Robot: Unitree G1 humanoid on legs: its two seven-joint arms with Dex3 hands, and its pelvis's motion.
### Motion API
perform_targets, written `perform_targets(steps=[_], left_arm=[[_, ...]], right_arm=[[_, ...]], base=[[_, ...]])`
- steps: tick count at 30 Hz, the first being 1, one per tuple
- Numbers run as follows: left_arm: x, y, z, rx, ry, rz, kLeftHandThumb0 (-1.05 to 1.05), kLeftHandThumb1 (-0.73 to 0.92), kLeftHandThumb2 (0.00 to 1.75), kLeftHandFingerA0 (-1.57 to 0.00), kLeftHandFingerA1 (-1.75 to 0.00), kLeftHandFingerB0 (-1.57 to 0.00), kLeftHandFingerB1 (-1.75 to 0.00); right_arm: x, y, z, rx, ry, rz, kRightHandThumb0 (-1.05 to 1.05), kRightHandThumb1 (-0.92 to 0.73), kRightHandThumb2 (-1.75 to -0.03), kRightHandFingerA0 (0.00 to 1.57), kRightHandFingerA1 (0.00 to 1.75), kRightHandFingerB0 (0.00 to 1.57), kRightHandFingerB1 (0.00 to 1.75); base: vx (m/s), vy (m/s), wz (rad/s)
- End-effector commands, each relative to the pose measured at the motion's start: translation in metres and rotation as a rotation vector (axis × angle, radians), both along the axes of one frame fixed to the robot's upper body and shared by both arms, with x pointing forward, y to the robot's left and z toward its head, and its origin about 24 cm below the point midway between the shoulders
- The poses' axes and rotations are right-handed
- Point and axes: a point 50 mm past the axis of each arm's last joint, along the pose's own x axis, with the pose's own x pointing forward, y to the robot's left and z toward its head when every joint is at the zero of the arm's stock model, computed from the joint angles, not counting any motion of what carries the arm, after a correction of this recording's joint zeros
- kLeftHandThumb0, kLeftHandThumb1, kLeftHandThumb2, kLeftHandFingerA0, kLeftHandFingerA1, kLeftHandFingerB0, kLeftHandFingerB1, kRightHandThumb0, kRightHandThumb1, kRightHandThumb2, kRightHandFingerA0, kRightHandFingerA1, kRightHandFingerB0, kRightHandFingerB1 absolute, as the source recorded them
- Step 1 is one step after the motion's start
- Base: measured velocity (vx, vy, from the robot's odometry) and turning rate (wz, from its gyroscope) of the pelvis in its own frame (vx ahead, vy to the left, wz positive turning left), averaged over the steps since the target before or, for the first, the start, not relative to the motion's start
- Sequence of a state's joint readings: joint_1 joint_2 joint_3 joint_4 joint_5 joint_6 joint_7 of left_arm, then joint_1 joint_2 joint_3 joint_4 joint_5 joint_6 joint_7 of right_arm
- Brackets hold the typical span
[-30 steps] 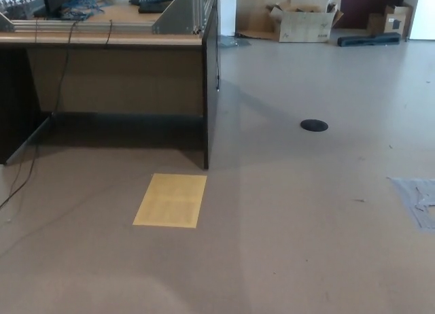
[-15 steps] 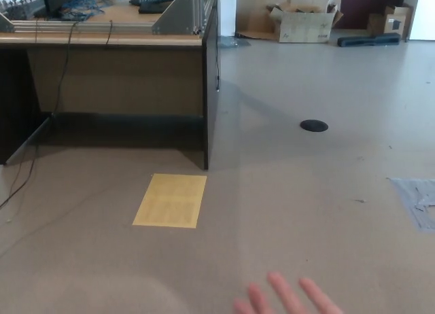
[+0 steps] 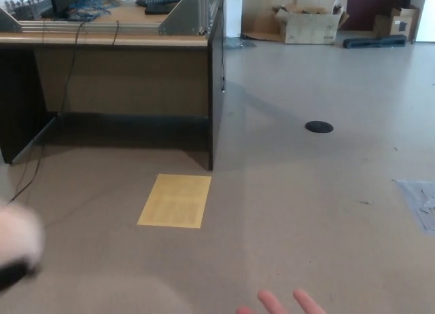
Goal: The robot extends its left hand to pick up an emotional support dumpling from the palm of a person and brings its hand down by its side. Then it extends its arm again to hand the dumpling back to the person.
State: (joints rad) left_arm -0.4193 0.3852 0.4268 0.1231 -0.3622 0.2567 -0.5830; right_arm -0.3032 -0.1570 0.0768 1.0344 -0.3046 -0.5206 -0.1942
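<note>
Floor: beige and bare, with a yellow rectangular patch (image 3: 175, 200) and a black round floor cover (image 3: 319, 127).
Desk (image 3: 122, 76): top left, cables and a keyboard on it.
Person's fingers (image 3: 285, 304): bottom edge, tips pointing up, slightly spread.
Left hand (image 3: 13, 272): black blur at the left edge, well left of those fingers; finger state cannot be told.
Dumpling (image 3: 17, 234): white blur touching the left hand's top.
Right hand: unseen.

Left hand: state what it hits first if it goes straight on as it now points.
Only a blurred black sliver of the left hand shows, beneath a white blur, angled up-right. That line looks free; the person's fingers lie lower, probably missed.
</note>
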Motion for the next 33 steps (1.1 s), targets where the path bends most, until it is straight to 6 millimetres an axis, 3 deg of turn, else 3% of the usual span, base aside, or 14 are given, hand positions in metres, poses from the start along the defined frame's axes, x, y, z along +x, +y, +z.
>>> perform_targets(steps=[1,2,3,4,6,8,10,13,16,18,21,24,31,33], left_arm=[[0.008,-0.043,0.054,0.296,-0.18,-0.135,-0.1,0.64,0.59,-1.05,-0.76,-0.89,-0.61],[0.009,-0.043,0.054,0.298,-0.179,-0.135,-0.1,0.64,0.59,-1.05,-0.76,-0.89,-0.61],[0.014,-0.086,0.08,0.447,-0.274,-0.308,-0.2,0.63,0.59,-1.12,-0.74,-0.91,-0.55],[0.014,-0.101,0.088,0.478,-0.278,-0.363,-0.21,0.62,0.59,-1.12,-0.74,-0.92,-0.54],[0.011,-0.121,0.094,0.519,-0.296,-0.424,-0.23,0.61,0.58,-1.11,-0.77,-0.94,-0.54],[0.011,-0.122,0.095,0.523,-0.293,-0.424,-0.23,0.61,0.58,-1.11,-0.77,-0.94,-0.54],[-0.001,-0.167,0.108,0.662,-0.373,-0.571,-0.2,0.58,0.57,-1.15,-0.74,-0.96,-0.55],[-0.005,-0.177,0.109,0.695,-0.395,-0.599,-0.19,0.58,0.57,-1.16,-0.74,-0.96,-0.55],[-0.016,-0.204,0.113,0.824,-0.419,-0.673,-0.18,0.6,0.58,-1.11,-0.78,-0.96,-0.55],[-0.026,-0.225,0.111,0.939,-0.422,-0.764,-0.18,0.63,0.57,-1.05,-1.01,-0.93,-0.54],[-0.034,-0.24,0.107,1.006,-0.388,-0.819,-0.18,0.6,0.58,-1.06,-0.88,-0.9,-0.54],[-0.037,-0.247,0.102,1.048,-0.401,-0.843,-0.16,0.6,0.58,-1.04,-0.91,-0.89,-0.54],[-0.035,-0.254,0.089,1.162,-0.412,-0.853,-0.18,0.64,0.59,-0.94,-0.73,-0.85,-0.53],[-0.034,-0.255,0.084,1.185,-0.388,-0.87,-0.17,0.64,0.59,-0.92,-0.69,-0.85,-0.53]], right_arm=[[-0.003,-0.009,0.001,0.0,-0.012,-0.05,-0.28,-0.56,-0.57,0.88,0.54,0.7,0.49],[-0.003,-0.009,0.001,0.0,-0.012,-0.05,-0.28,-0.56,-0.57,0.88,0.54,0.7,0.49],[0.002,-0.012,0.007,-0.007,-0.03,-0.044,-0.28,-0.57,-0.57,0.9,0.55,0.72,0.5],[0.005,-0.012,0.009,-0.009,-0.035,-0.042,-0.28,-0.57,-0.57,0.9,0.54,0.72,0.51],[0.007,-0.012,0.011,-0.005,-0.038,-0.044,-0.29,-0.57,-0.57,0.9,0.53,0.73,0.51],[0.007,-0.012,0.011,-0.005,-0.038,-0.044,-0.29,-0.57,-0.57,0.9,0.53,0.73,0.51],[0.01,-0.011,0.012,0.007,-0.036,-0.037,-0.28,-0.57,-0.57,0.9,0.54,0.72,0.5],[0.01,-0.01,0.013,0.003,-0.04,-0.034,-0.28,-0.57,-0.57,0.91,0.54,0.72,0.51],[0.016,-0.01,0.018,-0.013,-0.049,-0.019,-0.3,-0.58,-0.57,0.89,0.54,0.71,0.51],[0.019,-0.007,0.019,-0.021,-0.047,-0.014,-0.32,-0.59,-0.58,0.85,0.53,0.7,0.5],[0.019,-0.009,0.018,-0.03,-0.024,0.006,-0.37,-0.62,-0.59,0.79,0.55,0.7,0.5],[0.022,-0.008,0.02,-0.051,0.006,0.021,-0.48,-0.65,-0.6,0.7,0.49,0.65,0.47],[0.027,-0.001,0.026,-0.041,-0.056,0.033,-0.3,-0.55,-0.55,0.73,0.49,0.65,0.45],[0.024,0.0,0.027,-0.039,-0.101,0.061,-0.35,-0.55,-0.55,0.76,0.5,0.66,0.44]], base=[[0.0,0.0,0.0],[0.0,0.0,0.0],[0.01,-0.005,-0.06],[0.01,-0.007,0.09],[0.0,0.0,0.0],[0.0,0.0,0.0],[0.0,0.0,0.0],[0.0,-0.002,0.03],[0.0,0.0,0.0],[0.0,0.0,0.0],[0.0,0.0,0.0],[0.0,0.0,0.0],[0.0,0.0,0.0],[0.0,0.0,0.0]])
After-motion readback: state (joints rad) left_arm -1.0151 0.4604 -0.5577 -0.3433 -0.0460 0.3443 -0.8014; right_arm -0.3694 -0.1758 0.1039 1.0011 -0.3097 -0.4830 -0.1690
